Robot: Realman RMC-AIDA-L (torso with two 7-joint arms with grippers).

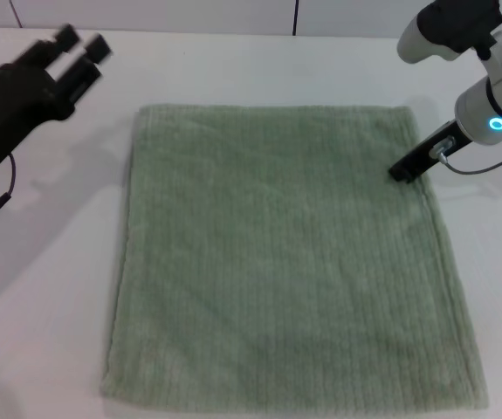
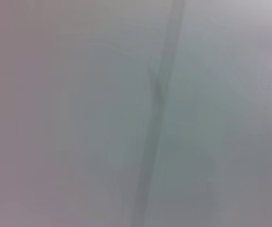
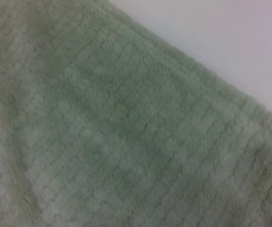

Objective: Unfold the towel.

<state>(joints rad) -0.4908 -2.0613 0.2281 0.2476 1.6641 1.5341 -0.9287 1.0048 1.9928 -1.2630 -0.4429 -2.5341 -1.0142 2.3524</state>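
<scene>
The pale sage-green towel (image 1: 285,262) lies spread flat on the white table (image 1: 50,288), one layer, roughly square, with its hemmed edges showing. My right gripper (image 1: 403,170) is low at the towel's far right edge, near the far right corner, touching or just above the cloth. The right wrist view is filled by the ribbed towel (image 3: 117,137) with bare table (image 3: 230,42) past its edge. My left gripper (image 1: 82,44) is open and empty, raised at the far left, off the towel.
White table surrounds the towel on the left, far and right sides. The towel's near edge reaches the bottom of the head view. A dark seam (image 1: 295,17) runs in the wall behind the table. The left wrist view shows only a blurred grey surface.
</scene>
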